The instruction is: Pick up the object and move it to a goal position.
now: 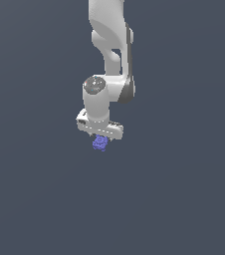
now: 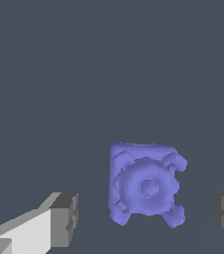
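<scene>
I am looking at the end effector (image 1: 102, 138) from far away, and the object (image 1: 100, 143) sits right under it, peeking out just below the white bar. It is a small, bumpy, blue-purple lump, much smaller than the end effector.

In the wrist view the object (image 2: 144, 184) lies between the two grey fingertips (image 2: 64, 219). The fingers are spread wide. Neither one touches the lump. I can see a clear gap on each side, so the end effector holds nothing right now.

The lump is not quite in the middle. It sits a bit nearer to the fingertip that is cut off at the picture's edge than to the other one. It looks almost as wide as it is tall, with a round ring on its face and little knobs at the corners, so I see no real long side to line up with.

I think the next thing to do is go down a little and close. I cannot tell how high the fingers are above the counter (image 1: 184, 199).
</scene>
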`<state>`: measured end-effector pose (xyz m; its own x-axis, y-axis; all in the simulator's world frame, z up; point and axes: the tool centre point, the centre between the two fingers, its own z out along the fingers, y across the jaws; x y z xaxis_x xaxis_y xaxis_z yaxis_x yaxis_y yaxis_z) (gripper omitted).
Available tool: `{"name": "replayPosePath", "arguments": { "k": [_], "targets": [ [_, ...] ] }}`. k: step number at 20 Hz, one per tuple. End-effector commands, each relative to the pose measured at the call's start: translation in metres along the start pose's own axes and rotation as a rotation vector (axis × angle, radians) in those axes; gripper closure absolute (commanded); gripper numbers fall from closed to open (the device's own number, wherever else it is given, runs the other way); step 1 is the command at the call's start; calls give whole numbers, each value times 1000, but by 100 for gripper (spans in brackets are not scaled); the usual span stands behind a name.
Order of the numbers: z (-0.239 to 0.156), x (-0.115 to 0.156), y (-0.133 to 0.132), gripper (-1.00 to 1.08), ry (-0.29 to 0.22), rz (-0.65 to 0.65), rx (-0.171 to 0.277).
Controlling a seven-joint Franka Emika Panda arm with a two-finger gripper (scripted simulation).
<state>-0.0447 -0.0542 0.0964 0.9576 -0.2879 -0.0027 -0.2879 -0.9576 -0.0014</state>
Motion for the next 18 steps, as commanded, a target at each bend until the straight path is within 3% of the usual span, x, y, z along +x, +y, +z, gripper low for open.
{"name": "replayPosePath", "arguments": {
  "k": [1,9,18],
  "targets": [
    [4,-3,7,-92,2,27,-1],
    [11,-4,9,-92,2,32,-1],
    [49,-5,10,-92,3,36,-2]
  ]
}}
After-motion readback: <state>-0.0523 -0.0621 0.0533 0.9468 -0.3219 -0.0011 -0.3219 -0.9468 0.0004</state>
